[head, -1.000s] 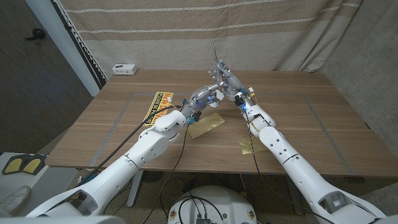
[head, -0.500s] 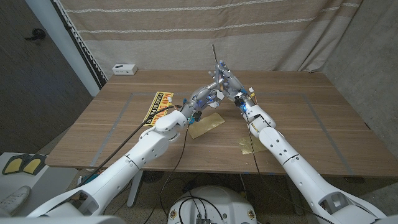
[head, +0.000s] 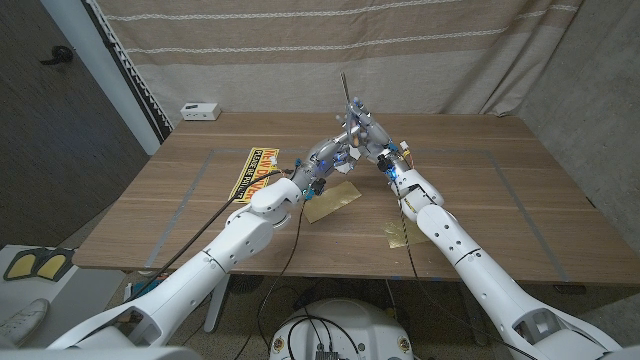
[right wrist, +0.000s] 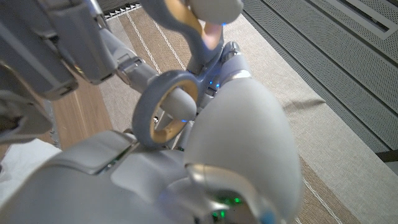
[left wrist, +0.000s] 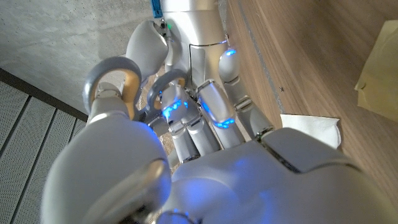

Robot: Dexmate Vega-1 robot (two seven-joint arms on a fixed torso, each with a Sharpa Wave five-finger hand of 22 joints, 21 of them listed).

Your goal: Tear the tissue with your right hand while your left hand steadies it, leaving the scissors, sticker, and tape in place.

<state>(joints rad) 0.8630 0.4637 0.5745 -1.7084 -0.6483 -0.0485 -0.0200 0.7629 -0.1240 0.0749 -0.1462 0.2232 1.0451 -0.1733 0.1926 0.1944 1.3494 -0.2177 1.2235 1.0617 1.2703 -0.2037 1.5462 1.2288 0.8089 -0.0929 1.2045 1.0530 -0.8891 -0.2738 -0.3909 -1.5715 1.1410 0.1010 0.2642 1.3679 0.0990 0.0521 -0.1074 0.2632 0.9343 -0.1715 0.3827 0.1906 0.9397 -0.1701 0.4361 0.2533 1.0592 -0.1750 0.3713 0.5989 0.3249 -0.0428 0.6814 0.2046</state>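
My right hand [right wrist: 205,149] is glossy silver plastic, gripping scissors [right wrist: 168,106] with smooth grey plastic loops; the tissue [left wrist: 311,127] looks soft, matt white paper on grained wood table [head: 480,190]

Grey-handled scissors [right wrist: 163,115] with tan-lined loops, white tissue [left wrist: 314,128], yellow-and-black sticker [head: 256,172], wooden table [head: 470,190].

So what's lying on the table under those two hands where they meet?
A white tissue lies on the table there, beside a tan sheet. The left hand and right hand, meeting at the scissors, cover the rest.
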